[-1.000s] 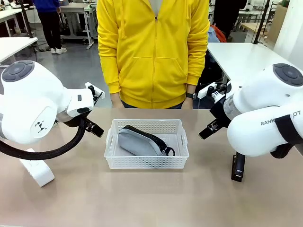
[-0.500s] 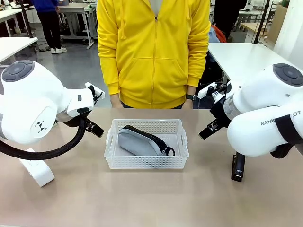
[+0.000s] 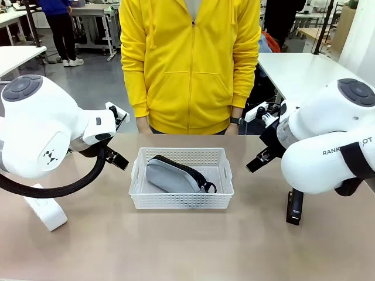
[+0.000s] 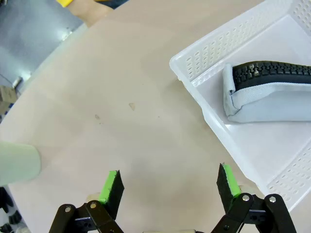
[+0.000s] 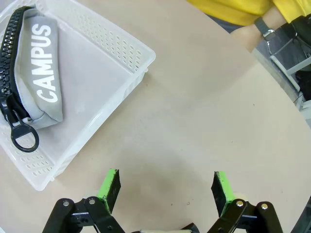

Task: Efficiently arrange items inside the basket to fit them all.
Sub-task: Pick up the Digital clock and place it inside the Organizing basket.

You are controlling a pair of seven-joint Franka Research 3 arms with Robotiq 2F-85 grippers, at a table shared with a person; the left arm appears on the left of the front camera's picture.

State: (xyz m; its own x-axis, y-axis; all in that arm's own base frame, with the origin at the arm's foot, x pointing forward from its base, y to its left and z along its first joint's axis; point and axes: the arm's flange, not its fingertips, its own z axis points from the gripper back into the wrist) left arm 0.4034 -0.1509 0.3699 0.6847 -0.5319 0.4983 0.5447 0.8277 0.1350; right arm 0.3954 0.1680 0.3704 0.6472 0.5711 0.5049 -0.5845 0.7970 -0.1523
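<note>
One item, the grey pouch (image 3: 173,175), sprawls slantwise across the basket (image 3: 181,202), seemingly crowding its floor, while the left arm (image 3: 41,126) and right arm (image 3: 328,146) flank it, jaws spread and empty.

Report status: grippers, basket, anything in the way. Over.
Left gripper open, empty; right gripper open, empty. Grey zip pouch lies in basket; black stapler and pale green cup outside it. Person stands behind basket.

Beige tabletop (image 3: 176,246); grey floor (image 3: 99,76) beyond; white tables (image 3: 299,70) at both sides.
</note>
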